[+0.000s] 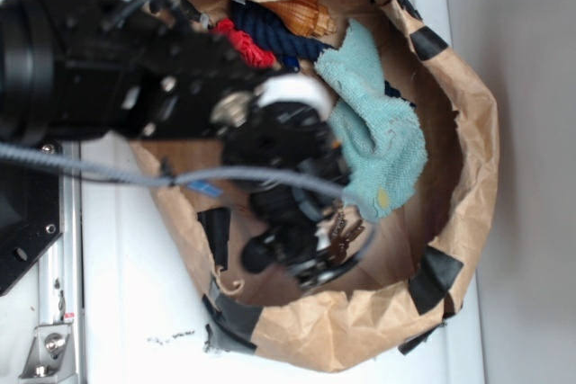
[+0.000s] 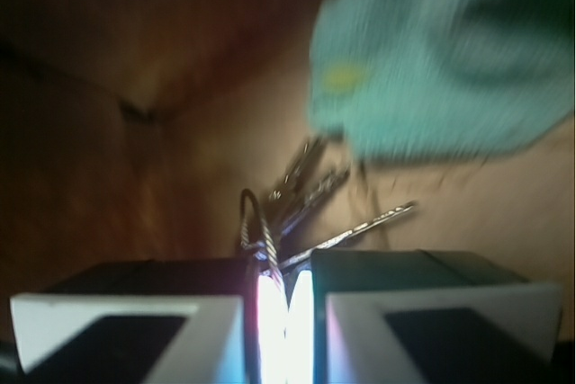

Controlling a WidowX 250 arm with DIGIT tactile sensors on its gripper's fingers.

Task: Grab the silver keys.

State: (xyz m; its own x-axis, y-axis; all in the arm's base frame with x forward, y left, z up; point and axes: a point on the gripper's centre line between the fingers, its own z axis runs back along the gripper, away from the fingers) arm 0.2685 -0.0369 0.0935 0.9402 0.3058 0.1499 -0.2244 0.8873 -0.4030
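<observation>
Keys of shiny silver metal on thin wire rings (image 2: 301,200) hang pinched between the gripper's (image 2: 286,299) two white-faced fingers (image 2: 432,312), whose jaws are clenched on one wire ring with only a bright sliver of a gap between them. In the wrist view the blades fan out away from the fingers toward the fuzzy teal cloth (image 2: 450,60), which is blurred and lies just beyond them. In the exterior view the black robot arm (image 1: 180,87) reaches into a crumpled brown paper bag (image 1: 468,177) patched with strips of black tape (image 1: 432,278), and the silver keys (image 1: 342,227) show at the gripper's (image 1: 319,254) tip, just beside the lower edge of the teal cloth (image 1: 378,132). A dark blue rope (image 1: 270,33) and a red fabric piece (image 1: 243,42) lie at the bag's far side. A grey cable (image 1: 108,168) crosses in front of the arm.
</observation>
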